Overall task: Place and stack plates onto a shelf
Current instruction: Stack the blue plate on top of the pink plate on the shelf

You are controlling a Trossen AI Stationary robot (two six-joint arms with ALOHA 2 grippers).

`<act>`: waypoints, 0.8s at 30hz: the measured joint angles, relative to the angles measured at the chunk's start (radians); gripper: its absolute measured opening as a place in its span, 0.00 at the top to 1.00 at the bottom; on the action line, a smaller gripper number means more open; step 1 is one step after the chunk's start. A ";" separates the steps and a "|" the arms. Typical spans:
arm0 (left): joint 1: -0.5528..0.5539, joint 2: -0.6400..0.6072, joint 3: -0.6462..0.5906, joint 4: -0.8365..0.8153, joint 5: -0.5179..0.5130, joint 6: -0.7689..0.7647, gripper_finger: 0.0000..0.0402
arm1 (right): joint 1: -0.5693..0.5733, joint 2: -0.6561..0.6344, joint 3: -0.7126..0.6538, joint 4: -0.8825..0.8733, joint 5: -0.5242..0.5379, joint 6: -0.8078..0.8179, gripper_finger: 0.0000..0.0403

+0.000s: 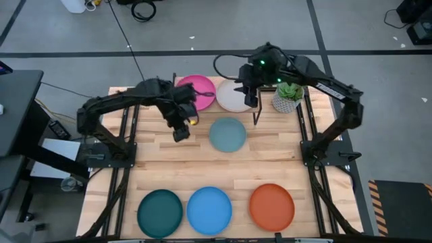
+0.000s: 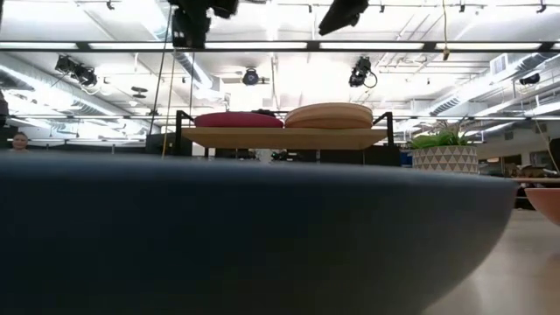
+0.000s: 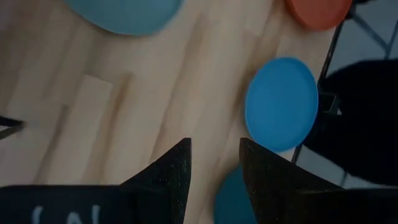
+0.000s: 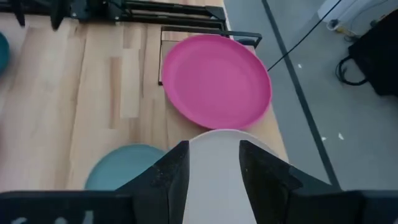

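both claws [image 1: 181, 132] [image 1: 250, 101] parted, empty

- I see even, bright light from the ceiling strip lamps [image 2: 262, 45] in the low view.
- Shadows on the desk [image 1: 162, 162] are soft and faint.
- A dark blurred plate rim [image 2: 254, 236] fills the low view's foreground, out of focus.
- Both wrist views look slightly soft.

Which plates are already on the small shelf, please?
Two: the magenta plate and the cream plate lie flat, side by side, on the shelf. The low view shows both resting on its board.
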 joint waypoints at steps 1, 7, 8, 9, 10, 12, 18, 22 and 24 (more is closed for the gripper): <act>-0.010 0.019 -0.001 0.000 0.012 0.001 0.65 | 0.000 -0.027 -0.043 0.026 0.000 0.008 0.64; -0.043 0.120 -0.004 0.022 0.062 0.072 0.65 | 0.023 -0.208 -0.331 0.192 0.000 0.088 0.64; -0.047 0.135 -0.004 0.029 0.062 0.076 0.65 | 0.032 -0.237 -0.373 0.211 0.003 0.097 0.64; -0.049 0.151 -0.004 0.031 0.062 0.076 0.65 | 0.042 -0.264 -0.409 0.227 0.007 0.110 0.64; -0.051 0.168 -0.004 0.032 0.062 0.074 0.65 | 0.053 -0.292 -0.446 0.248 0.013 0.126 0.64; -0.051 0.206 -0.004 0.033 0.064 0.056 0.65 | 0.075 -0.336 -0.506 0.273 0.027 0.161 0.64; -0.052 0.296 -0.005 0.104 0.157 -0.100 0.65 | 0.148 -0.415 -0.638 0.273 0.045 0.200 0.64; -0.069 0.314 -0.005 0.202 0.174 -0.186 0.65 | 0.171 -0.473 -0.686 0.268 0.093 0.216 0.64; -0.081 0.314 -0.005 0.269 0.169 -0.191 0.65 | 0.172 -0.499 -0.701 0.270 0.121 0.220 0.64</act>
